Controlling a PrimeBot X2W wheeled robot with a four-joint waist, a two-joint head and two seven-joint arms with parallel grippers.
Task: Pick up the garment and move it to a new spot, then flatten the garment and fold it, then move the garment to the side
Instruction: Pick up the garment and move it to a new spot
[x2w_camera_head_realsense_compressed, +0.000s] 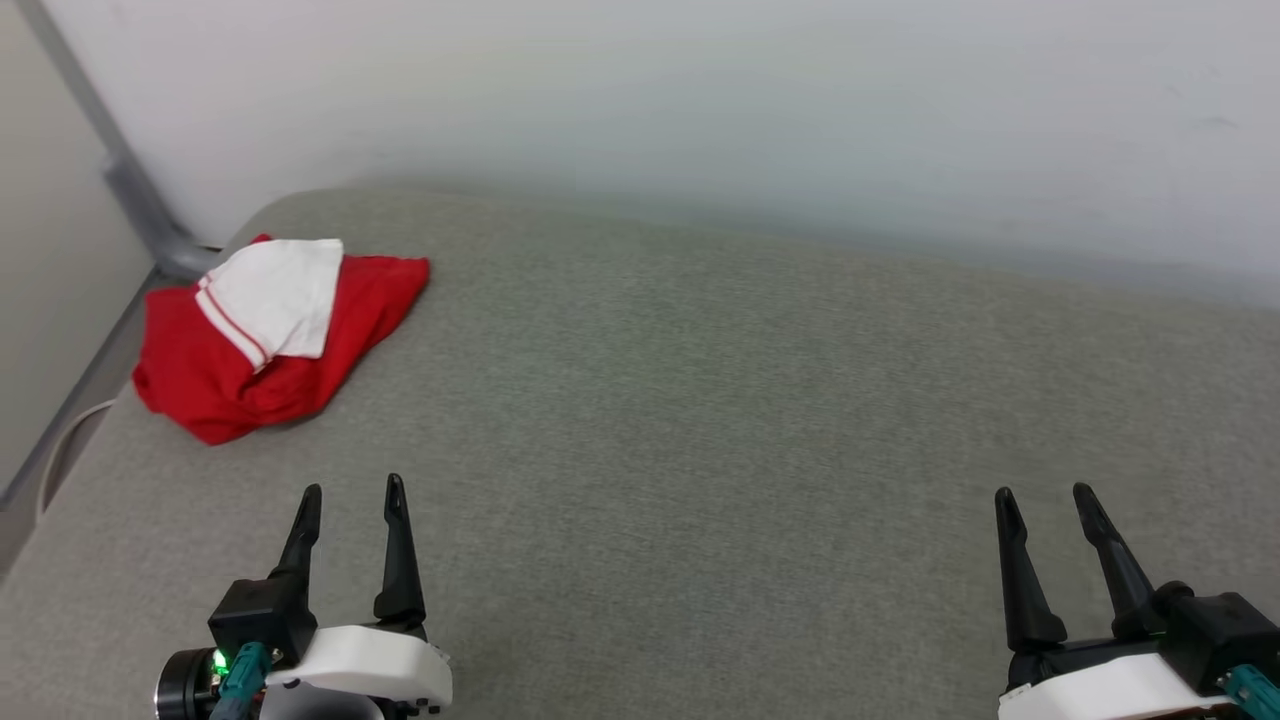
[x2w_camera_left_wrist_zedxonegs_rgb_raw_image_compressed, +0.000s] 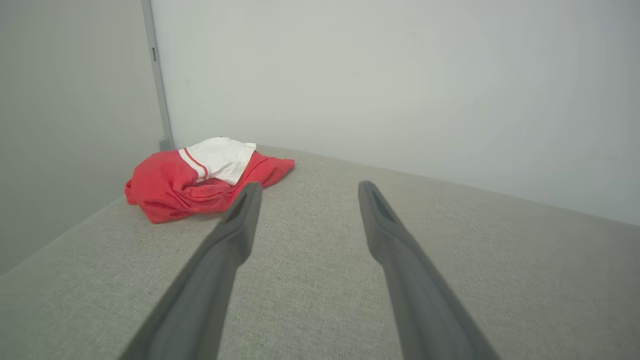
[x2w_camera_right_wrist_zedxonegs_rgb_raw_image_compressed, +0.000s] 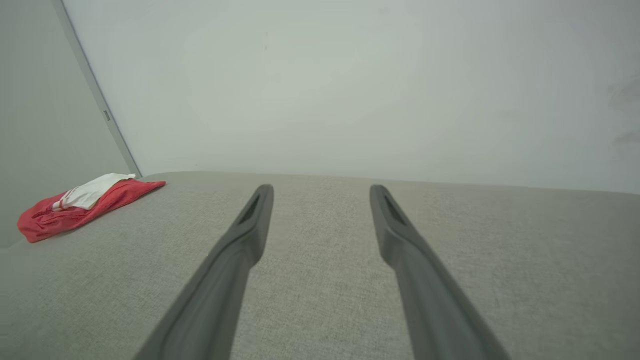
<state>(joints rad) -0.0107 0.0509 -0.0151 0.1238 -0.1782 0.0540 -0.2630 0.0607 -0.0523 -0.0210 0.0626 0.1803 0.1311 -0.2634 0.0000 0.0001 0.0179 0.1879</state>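
Garment (x2w_camera_head_realsense_compressed: 250, 370) lies bunched at far-left corner of grey surface (x2w_camera_head_realsense_compressed: 700, 450); left gripper (x2w_camera_head_realsense_compressed: 352, 487) and right gripper (x2w_camera_head_realsense_compressed: 1043, 492) spread wide, empty. Pickup likely pending; left arm must reach forward-left.

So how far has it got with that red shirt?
Hardly begun, it seems. Done: nothing visible; the garment lies bunched, one white sleeve on top, at the far left corner of the grey surface. In hand: nothing; left claw and right claw stand open, empty. Left: picking up, flattening, folding, moving aside.
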